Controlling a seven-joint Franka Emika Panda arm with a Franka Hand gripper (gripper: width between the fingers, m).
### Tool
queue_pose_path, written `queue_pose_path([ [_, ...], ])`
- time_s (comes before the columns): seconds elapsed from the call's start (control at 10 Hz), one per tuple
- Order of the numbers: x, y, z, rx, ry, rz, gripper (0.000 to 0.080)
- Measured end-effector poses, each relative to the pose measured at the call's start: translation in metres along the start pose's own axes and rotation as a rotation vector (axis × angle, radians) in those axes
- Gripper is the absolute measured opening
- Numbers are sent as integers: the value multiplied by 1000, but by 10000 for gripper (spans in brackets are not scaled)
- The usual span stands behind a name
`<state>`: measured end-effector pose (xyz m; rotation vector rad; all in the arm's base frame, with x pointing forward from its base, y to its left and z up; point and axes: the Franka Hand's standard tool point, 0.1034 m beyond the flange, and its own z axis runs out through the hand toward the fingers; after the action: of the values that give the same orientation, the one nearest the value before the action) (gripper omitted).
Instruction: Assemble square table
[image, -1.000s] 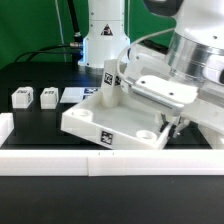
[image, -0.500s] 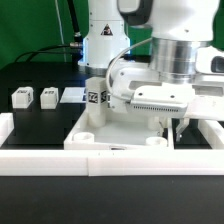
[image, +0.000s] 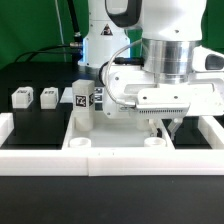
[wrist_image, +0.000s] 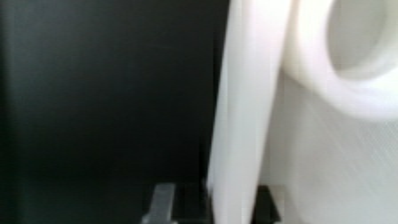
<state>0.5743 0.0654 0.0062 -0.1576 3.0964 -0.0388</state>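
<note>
Large white plastic square tray-like tabletop (image: 110, 141) on black worktop (image: 30, 122), against long white border rail (image: 110, 163); 1 tagged white block leg (image: 83, 97) socketed. Gripper (image: 172, 127) closed, pinching tabletop wall. Step: squaring tabletop. Next: release, fetch 1 of 2 loose legs (image: 20, 97).

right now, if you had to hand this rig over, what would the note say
gripper: shut on the top's side wall, at the exterior view's right; the wrist view shows the wall between its fingers.
top: lies flat, its front wall close along the rail.
legs: standing leg upright at the top's far corner on the exterior view's left; two loose legs on the table further left; no fourth in view.
done: one leg in its corner, tightness unclear.
left: the other three corners.
</note>
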Motion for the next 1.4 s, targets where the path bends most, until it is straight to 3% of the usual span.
queue_pose_path([
  [0.1,1,1,0,4,3,-3,64],
  [0.3,-6,33,-1,20,37,75,57],
  [0.6,-9,49,-2,45,80,109,57],
  [0.9,-10,56,-1,69,120,114,57],
  [1.4,-10,56,-1,71,125,120,60],
])
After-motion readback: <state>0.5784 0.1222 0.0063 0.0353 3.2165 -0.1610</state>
